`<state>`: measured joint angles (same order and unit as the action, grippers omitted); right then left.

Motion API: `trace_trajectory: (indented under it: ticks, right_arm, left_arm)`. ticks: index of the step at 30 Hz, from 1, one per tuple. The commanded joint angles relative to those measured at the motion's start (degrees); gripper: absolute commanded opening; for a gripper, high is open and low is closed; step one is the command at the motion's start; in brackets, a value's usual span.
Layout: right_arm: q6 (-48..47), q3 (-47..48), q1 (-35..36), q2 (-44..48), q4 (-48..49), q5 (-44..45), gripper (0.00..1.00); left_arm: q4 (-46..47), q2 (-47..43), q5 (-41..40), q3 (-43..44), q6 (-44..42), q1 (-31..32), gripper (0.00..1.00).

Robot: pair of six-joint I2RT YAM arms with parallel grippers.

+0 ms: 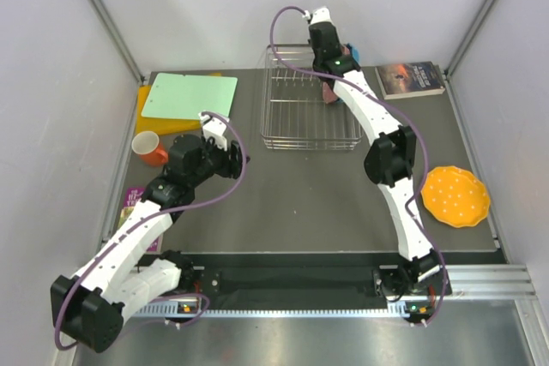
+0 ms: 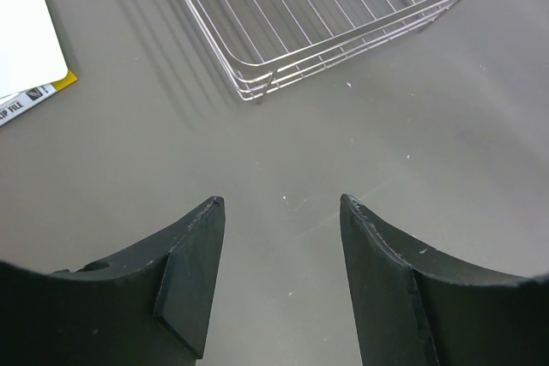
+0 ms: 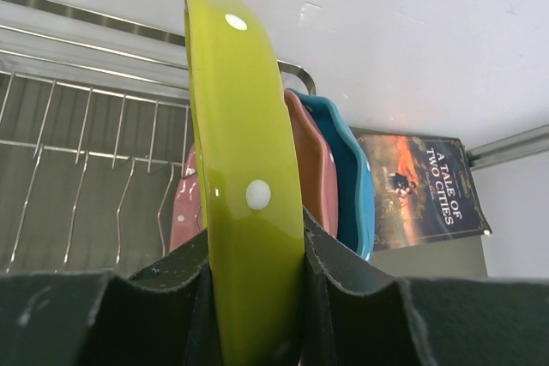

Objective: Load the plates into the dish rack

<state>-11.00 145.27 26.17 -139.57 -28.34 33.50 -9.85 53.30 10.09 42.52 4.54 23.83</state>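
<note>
Top view: the orange plate [image 1: 455,195] lies flat on the desk [image 1: 292,203], well to the right of the dish rack [image 1: 296,122].

Left wrist: the left fingers [image 2: 193,272] stand apart, empty, above bare desk near a rack corner.

Right wrist: the right fingers [image 3: 343,289] clamp the yellow-green plate [image 3: 244,177] on edge over the rack, just beside the upright pink plate [image 3: 316,169] and blue plate [image 3: 352,186].

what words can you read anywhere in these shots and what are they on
"A TALE OF TWO CITIES": cover of the dark paperback book beside the silver wire dish rack.
"LIP FILE", cut off at the picture's edge: white label on the yellow folder.
Too small to read: print on the purple packet at the table's left edge.
</note>
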Motion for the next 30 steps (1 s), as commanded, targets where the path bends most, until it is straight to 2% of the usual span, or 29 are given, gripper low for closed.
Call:
trace_trajectory:
  ticks: [1, 23, 30]
  right_arm:
    - [-1.0, 4.8, 2.4, 5.3, 10.4, 1.7, 0.0]
    - [-4.7, 3.2, 3.3, 5.9, 13.1, 5.3, 0.0]
    - [-3.2, 2.6, 3.3, 5.4, 11.9, 5.1, 0.0]
  left_arm:
    - [3.5, -1.8, 1.0, -0.7, 0.6, -0.3, 0.61]
    - [3.6, -3.3, 1.7, -1.9, 2.0, -0.3, 0.62]
    - [3.7, -3.0, 1.8, -2.4, 2.5, -0.3, 0.62]
